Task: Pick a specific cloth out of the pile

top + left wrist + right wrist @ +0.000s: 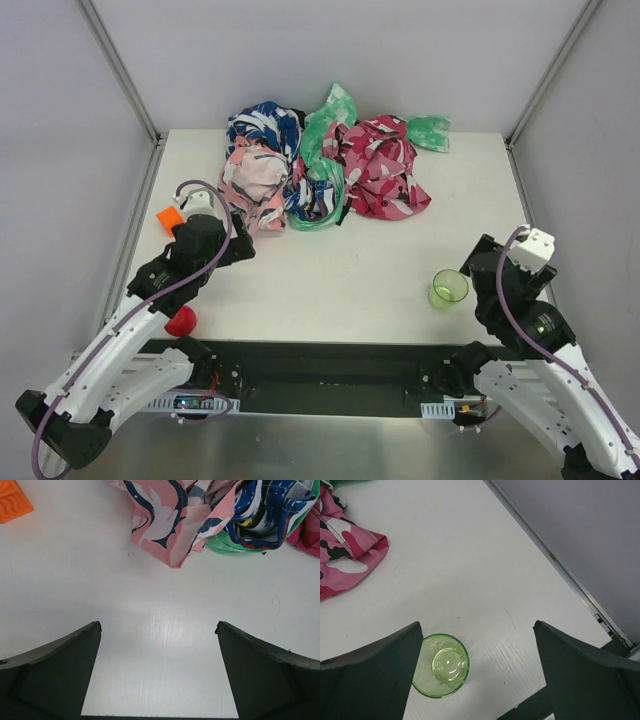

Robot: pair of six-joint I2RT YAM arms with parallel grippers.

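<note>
The pile [320, 170] lies at the back middle of the table: a pink patterned cloth [255, 180], a navy-blue patterned one [265, 125], a green one [325, 125] and a magenta one [385, 170]. No plain black cloth shows in any view; it is hidden or out of view. My left gripper [240, 250] is open and empty over bare table, just short of the pink cloth [170, 520] in the left wrist view, where the gripper [157, 625] stands wide. My right gripper [485, 250] is open and empty at the right, also shown in the right wrist view [477, 625].
A green plastic cup [449, 288] stands near the front right, by my right gripper's left finger [441, 665]. An orange block [170, 218] lies at the left edge, a red ball [181, 321] at the front left. Frame posts flank the table.
</note>
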